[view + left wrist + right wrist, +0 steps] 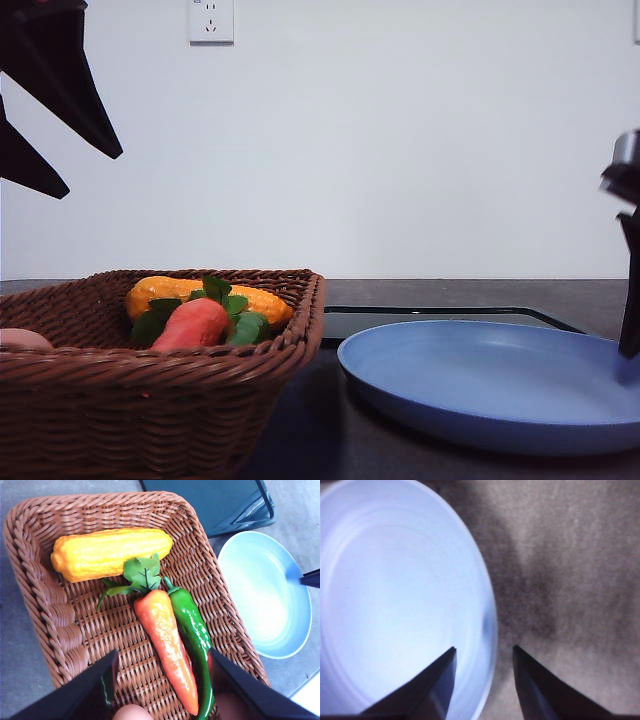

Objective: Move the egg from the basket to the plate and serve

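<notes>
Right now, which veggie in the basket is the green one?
The long glossy green chili pepper, lying beside the orange carrot. The bumpy corn cob is yellow.

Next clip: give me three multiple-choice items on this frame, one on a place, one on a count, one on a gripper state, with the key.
1. Where is the egg?
A. on the plate
B. in the basket
C. on the black tray

2. How many items lie in the basket?
A. two
B. four
C. six

3. The right gripper is:
A. open, straddling the plate's rim
B. shut on the egg
C. shut on the corn

Key: 1 B, it sits on the weave by the left gripper; 2 B, corn, carrot, green pepper, egg; 3 A, the plate edge runs between its fingers.
</notes>
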`<state>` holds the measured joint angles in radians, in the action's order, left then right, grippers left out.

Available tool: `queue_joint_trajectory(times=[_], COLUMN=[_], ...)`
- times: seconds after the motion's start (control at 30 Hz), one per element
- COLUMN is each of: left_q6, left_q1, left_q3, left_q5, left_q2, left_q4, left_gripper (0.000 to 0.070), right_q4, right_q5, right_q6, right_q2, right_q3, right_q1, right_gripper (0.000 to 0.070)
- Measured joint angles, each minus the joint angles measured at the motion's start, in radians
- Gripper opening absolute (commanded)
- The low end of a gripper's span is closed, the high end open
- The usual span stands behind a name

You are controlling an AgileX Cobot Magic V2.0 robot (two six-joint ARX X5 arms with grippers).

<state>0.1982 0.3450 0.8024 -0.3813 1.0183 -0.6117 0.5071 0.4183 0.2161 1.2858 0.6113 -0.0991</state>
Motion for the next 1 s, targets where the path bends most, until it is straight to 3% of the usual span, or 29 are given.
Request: queue_joint_trajectory(times=[0.1,0.43,0.87,1.0], left_q6=[0.0,-0.001,-0.001,-0.003], left_q1=[0.0,0.0,0.0,0.005], left_q3=[0.0,0.0,0.0,0.0], left_q5=[0.0,0.0,0.0,-0.001], left_q2=[0.0,0.0,0.0,0.0], left_q4=[0.0,0.002,0.002,0.001], left_gripper=[0.0359,0.0359,0.036,0.0412], right_q4=[-0.038,-0.062,-0.053,-0.048], right_q5=[0.002,0.017,0.023,0.013], right_q6=[0.001,0.002,0.009,0.01], right_q2=[0.043,0.086,-0.008,-0.067], right_q3=[0.0,0.003,0.003,0.002], right_q1=[0.0,0.0,0.003,0.012], right_gripper=[0.0207,0.0,0.0,0.0])
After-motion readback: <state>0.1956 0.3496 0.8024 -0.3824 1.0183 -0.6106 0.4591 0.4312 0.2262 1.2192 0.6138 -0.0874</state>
